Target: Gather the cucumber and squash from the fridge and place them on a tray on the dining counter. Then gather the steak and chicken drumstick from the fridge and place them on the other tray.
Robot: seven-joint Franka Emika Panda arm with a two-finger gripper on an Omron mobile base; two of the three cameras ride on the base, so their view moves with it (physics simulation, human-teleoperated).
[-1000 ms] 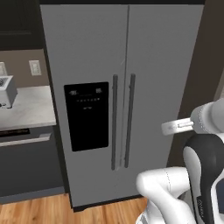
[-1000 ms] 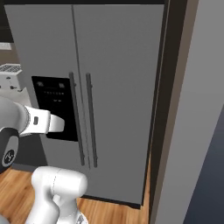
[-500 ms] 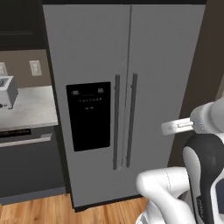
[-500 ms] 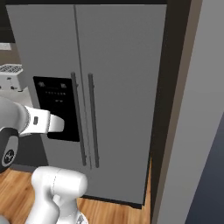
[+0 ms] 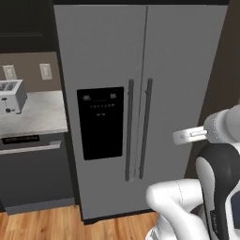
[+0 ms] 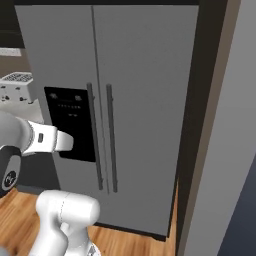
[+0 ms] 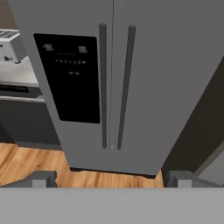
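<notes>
- Your gripper (image 7: 109, 179) stood with its jaws wide apart, holding nothing.
- The fridge (image 7: 144, 65) was straight ahead of it, both doors shut, not yet within reach.
- Its handles (image 7: 127, 87) ran upright.

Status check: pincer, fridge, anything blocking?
Pincer open, holding nothing, short of the fridge. Both doors shut, handles untouched. Nothing between pincer and doors.

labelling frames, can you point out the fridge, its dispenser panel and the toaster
fridge (image 5: 187, 70), left base view, on the bare right door.
dispenser panel (image 5: 101, 122), left base view, on the middle of the black panel.
toaster (image 5: 11, 96), left base view, on its front face.
</notes>
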